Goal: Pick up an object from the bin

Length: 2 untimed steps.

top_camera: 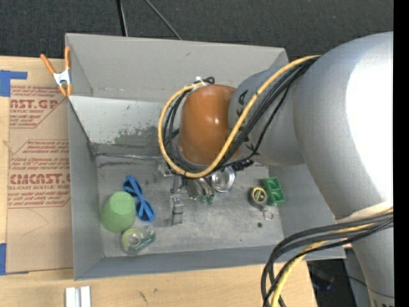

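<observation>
The gripper (176,204) is hanging low over the middle of the bin (83,139). Nobody can tell if it is spread apart or pressed together. A blue plastic piece (139,197) is lying just left of it, touching a green cup (118,211).

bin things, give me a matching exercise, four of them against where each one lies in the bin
Things:
1. light green cup
2. blue plastic piece
3. dark green block
4. pale green ring

Places:
A. right side of the bin floor
B. lowest in the view, by the near wall, on the left
C. left side, just above the ring in the view
D. just right of the cup, toward the middle

Pairs: 1-C, 2-D, 3-A, 4-B
</observation>
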Each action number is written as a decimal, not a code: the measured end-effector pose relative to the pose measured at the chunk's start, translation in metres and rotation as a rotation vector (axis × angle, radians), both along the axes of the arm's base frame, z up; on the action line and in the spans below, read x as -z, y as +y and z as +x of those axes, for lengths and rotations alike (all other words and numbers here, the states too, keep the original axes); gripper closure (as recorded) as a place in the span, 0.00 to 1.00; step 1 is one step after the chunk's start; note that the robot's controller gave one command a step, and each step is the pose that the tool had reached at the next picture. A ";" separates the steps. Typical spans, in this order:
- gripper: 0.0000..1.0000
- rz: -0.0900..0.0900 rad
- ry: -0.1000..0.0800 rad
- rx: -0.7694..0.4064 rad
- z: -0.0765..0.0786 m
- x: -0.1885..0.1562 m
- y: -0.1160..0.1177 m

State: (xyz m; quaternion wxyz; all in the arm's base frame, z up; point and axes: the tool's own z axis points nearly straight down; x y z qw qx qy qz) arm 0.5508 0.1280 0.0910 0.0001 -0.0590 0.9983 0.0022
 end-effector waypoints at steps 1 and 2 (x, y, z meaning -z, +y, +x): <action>0.00 -0.001 -0.001 0.054 -0.032 0.022 0.074; 1.00 -0.003 -0.003 0.060 -0.030 0.021 0.069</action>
